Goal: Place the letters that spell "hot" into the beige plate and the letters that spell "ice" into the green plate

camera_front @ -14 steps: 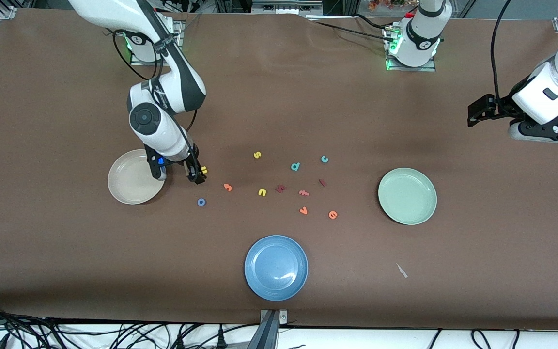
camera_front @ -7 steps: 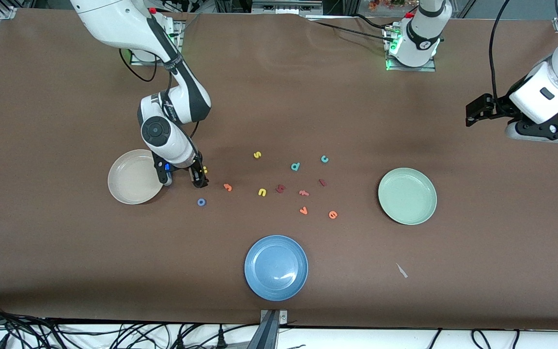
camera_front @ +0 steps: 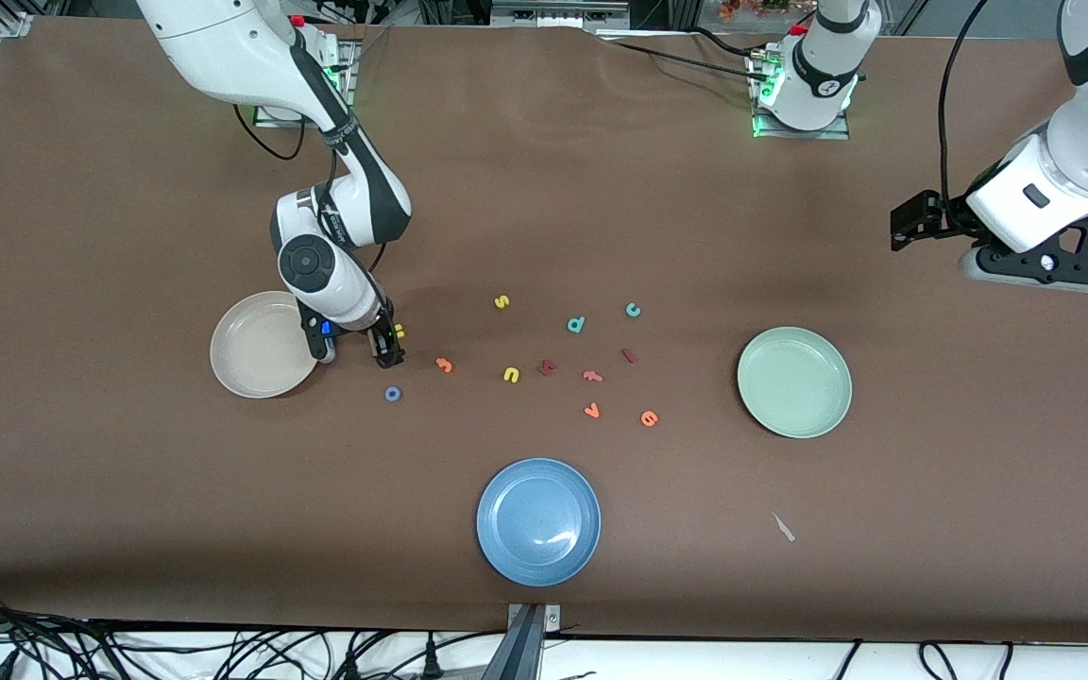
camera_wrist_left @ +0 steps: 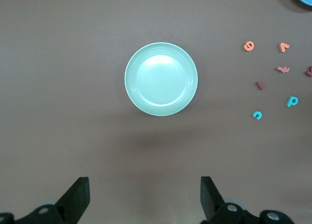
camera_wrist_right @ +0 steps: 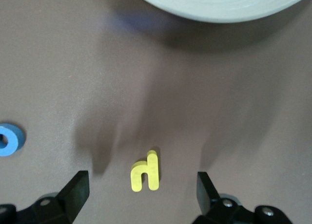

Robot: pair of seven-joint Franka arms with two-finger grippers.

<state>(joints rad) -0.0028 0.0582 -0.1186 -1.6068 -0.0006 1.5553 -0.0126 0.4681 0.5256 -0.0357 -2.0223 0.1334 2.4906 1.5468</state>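
Both jaws of the right gripper (camera_wrist_right: pixel 139 185) gape wide around the yellow "h" (camera_wrist_right: pixel 146 173) — untouched.

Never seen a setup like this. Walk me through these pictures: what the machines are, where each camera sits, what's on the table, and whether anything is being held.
Two robot arms stand at a brown table. One picture looks down from a high camera facing them; the other two come from cameras on the arms' wrists.

On the table lie a beige plate, a green plate, a blue plate and small foam letters scattered between them.

The right gripper is low beside the beige plate, jaws open with a yellow "h" lying on the table between them, not yet gripped. A blue "o" lies nearby.

The left gripper waits in the air near the green plate, jaws open and empty.

So nothing is held.
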